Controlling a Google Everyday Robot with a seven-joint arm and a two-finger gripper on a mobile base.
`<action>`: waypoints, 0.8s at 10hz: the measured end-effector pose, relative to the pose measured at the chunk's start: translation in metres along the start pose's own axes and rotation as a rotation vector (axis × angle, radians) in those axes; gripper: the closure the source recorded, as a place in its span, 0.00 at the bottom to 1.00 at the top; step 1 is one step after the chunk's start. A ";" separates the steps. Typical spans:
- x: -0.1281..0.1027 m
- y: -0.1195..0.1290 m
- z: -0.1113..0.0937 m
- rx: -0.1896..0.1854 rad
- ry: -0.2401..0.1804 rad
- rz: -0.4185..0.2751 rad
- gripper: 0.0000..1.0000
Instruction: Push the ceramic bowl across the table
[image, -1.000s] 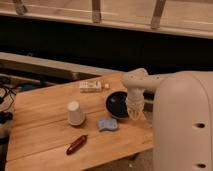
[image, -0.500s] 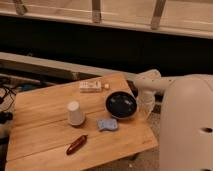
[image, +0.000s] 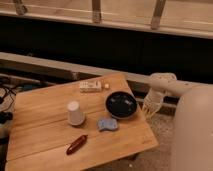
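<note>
The black ceramic bowl (image: 121, 104) sits upright on the right part of the wooden slatted table (image: 40, 102), close to its right edge. My gripper (image: 148, 111) hangs from the white arm (image: 161, 84) just past the table's right edge. It is to the right of the bowl, with a small gap between them, and holds nothing that I can see.
An upturned white cup (image: 75, 113) stands mid-table, left of the bowl. A small blue object (image: 107, 124) lies just in front of the bowl. A red object (image: 77, 144) lies near the front edge. A flat box (image: 90, 86) is at the back. My white body (image: 194, 132) fills the right side.
My arm and gripper have moved right, from over the bowl's right side to beyond the table's edge. The bowl has stayed about where it was.
</note>
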 end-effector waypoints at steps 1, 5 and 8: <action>0.001 0.003 0.001 -0.018 0.010 -0.007 0.98; 0.023 0.020 0.004 -0.052 0.078 -0.083 0.98; 0.041 0.037 0.006 -0.044 0.087 -0.186 0.98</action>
